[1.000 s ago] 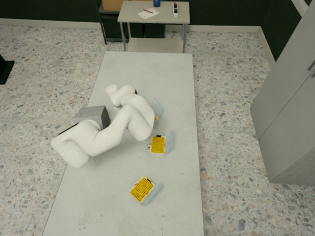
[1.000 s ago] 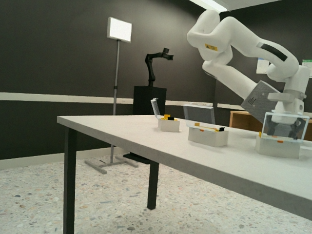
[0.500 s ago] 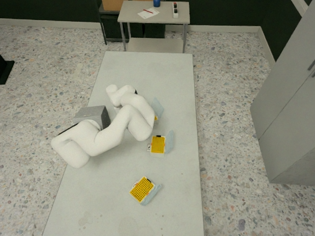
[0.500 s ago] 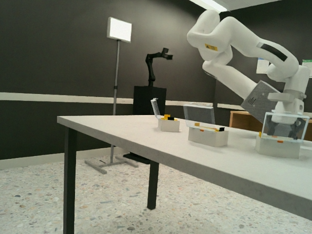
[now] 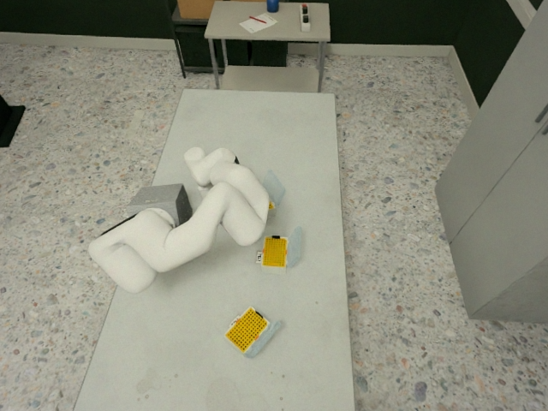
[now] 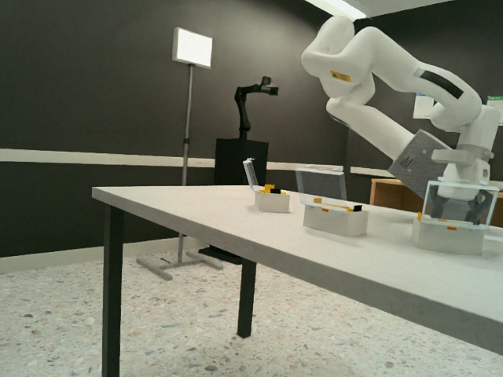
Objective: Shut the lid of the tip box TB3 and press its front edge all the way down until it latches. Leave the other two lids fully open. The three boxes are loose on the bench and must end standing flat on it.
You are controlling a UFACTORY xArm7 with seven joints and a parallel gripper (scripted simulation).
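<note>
Three tip boxes on the tabletop [image 5: 247,145], all lids up.
Jaws spread, gripper [image 6: 459,204] low behind the far box's [image 6: 446,239] clear lid [image 6: 460,203], pinching nothing; TB3 label unreadable.

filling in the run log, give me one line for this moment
arm: bent over far tip box | end effector: open, empty, behind its raised lid | lids: all three open | boxes: flat on bench
</note>
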